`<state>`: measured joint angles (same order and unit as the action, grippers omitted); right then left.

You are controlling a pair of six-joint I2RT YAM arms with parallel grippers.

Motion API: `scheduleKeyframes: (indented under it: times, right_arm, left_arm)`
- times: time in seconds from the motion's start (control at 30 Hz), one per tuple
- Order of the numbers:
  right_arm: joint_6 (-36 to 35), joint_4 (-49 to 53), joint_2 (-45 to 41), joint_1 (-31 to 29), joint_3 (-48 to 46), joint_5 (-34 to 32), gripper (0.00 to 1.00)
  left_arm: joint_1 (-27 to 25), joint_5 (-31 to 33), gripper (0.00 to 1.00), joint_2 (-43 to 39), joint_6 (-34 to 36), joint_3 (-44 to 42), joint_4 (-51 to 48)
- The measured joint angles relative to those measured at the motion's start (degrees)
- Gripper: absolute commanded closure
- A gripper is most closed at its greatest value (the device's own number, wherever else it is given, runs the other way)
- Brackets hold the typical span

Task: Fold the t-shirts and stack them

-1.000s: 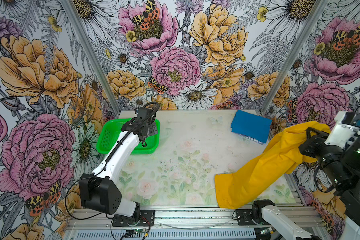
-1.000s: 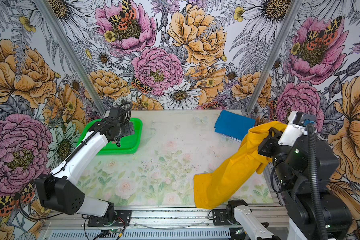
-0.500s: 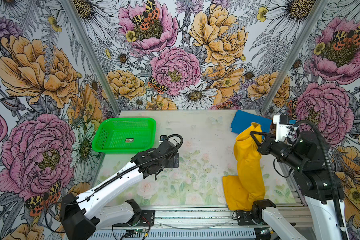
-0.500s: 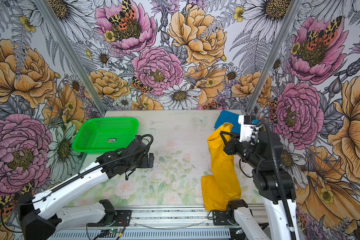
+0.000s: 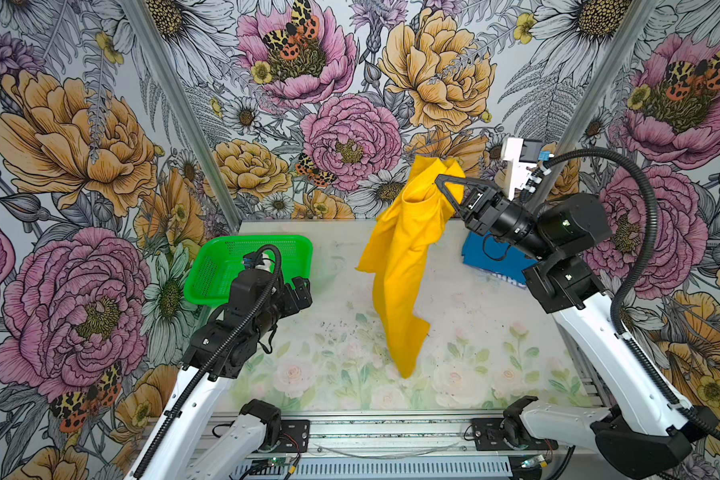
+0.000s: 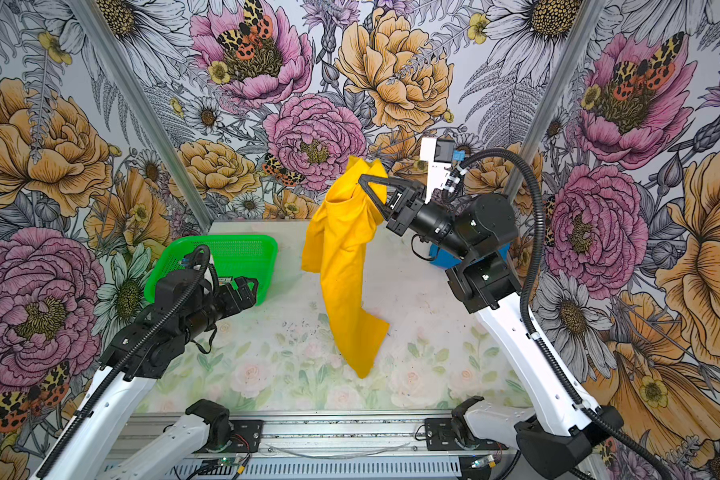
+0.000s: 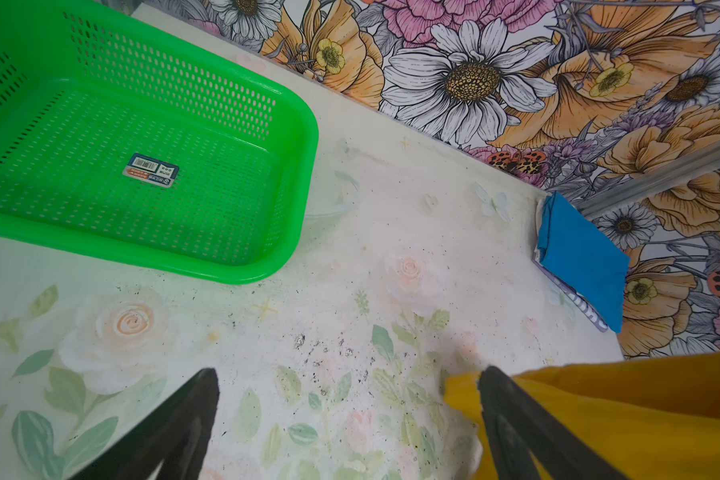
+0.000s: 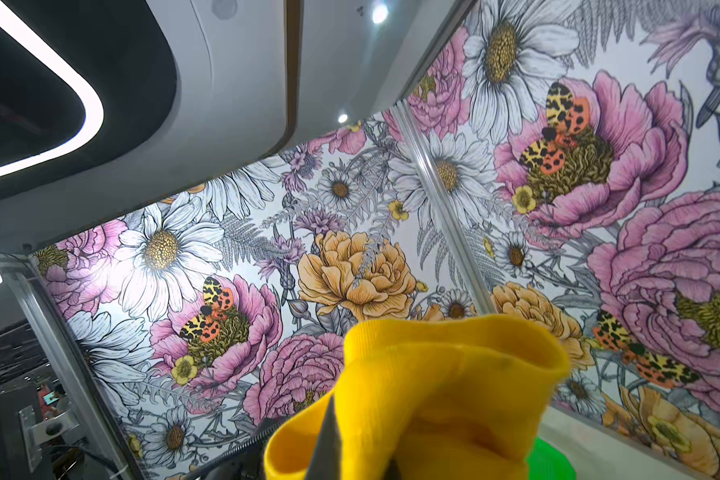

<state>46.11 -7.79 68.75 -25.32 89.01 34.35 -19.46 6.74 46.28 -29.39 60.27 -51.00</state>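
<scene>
Cloth hangs higher than half a second ago: the right hand [image 5: 437, 180], clamped shut on the bunched upper end of the yellow shirt [image 5: 400, 266], has swung it up and toward the middle of the bench [image 5: 495, 332]. The heap by the front edge is gone and only a tail dangles low. The left hand [image 5: 299, 290], fingers spread wide and empty, has drawn back beside the green basket [image 5: 246, 239]. The blue shirt [image 5: 491, 262] stays folded at the far right corner.
</scene>
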Motion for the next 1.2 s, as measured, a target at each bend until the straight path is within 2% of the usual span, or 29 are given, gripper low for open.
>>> scheduleKeyframes:
  times: [0.13, 0.17, 0.3, 0.33, 0.37, 0.43, 0.5, 0.57, 0.67, 0.87, 1.03, 1.2]
  right_arm:
    - [0.9, -1.0, -6.7, 6.6, -6.4, -5.9, 1.00]
    - [0.9, 0.0, -8.9, 8.6, -8.9, -7.5, 0.92]
    - [-1.0, 10.6, -21.5, 16.5, -22.5, -17.7, 0.28]
    - [-2.3, 14.7, -24.9, 17.7, -26.0, -21.1, 0.18]
    - [-3.6, 19.0, -27.8, 18.6, -28.8, -24.3, 0.15]
    - [-7.0, 28.8, -32.3, 19.4, -32.2, -31.2, 0.12]
    - [-9.9, 36.8, -33.4, 19.8, -32.6, -36.2, 0.09]
    - [-12.6, 41.9, -32.4, 19.8, -32.6, -39.8, 0.03]
    - [-16.2, 47.9, -28.1, 20.2, -32.5, -42.8, 0.01]
    - [-20.0, 53.5, -19.0, 22.1, -32.9, -43.1, 0.01]
    - [-21.3, 54.9, -17.6, 24.0, -33.7, -42.2, 0.01]
    - [-22.5, 55.4, -17.8, 27.3, -34.2, -40.7, 0.01]
  left_arm:
    - [0.2, -2.6, 0.01, 1.7, 2.0, 0.0, 0.0]
    - [0.2, -3.0, 0.01, 2.1, 2.4, 0.0, 0.0]
    - [0.3, -4.7, 0.01, 3.8, 3.2, 0.0, 0.1]
    - [0.3, -5.0, 0.01, 4.2, 3.3, 0.0, 0.2]
    - [0.3, -5.3, 0.01, 4.6, 3.4, 0.0, 0.3]
    - [0.2, -6.2, 0.01, 5.6, 3.4, 0.0, 1.0]
    - [0.0, -6.8, 0.01, 6.9, 3.3, -0.2, 2.1]
    - [-1.0, -6.9, 0.01, 9.0, 2.8, -0.8, 3.8]
    - [-4.8, -6.8, 0.01, 14.3, 2.3, -1.4, 5.9]
    - [-13.3, -5.4, 0.01, 27.1, 0.6, -1.4, 9.6]
    - [-18.7, -4.1, 0.01, 39.7, -1.3, 1.0, 11.4]
    - [-21.0, -2.1, 0.10, 48.5, -5.2, 1.6, 12.2]
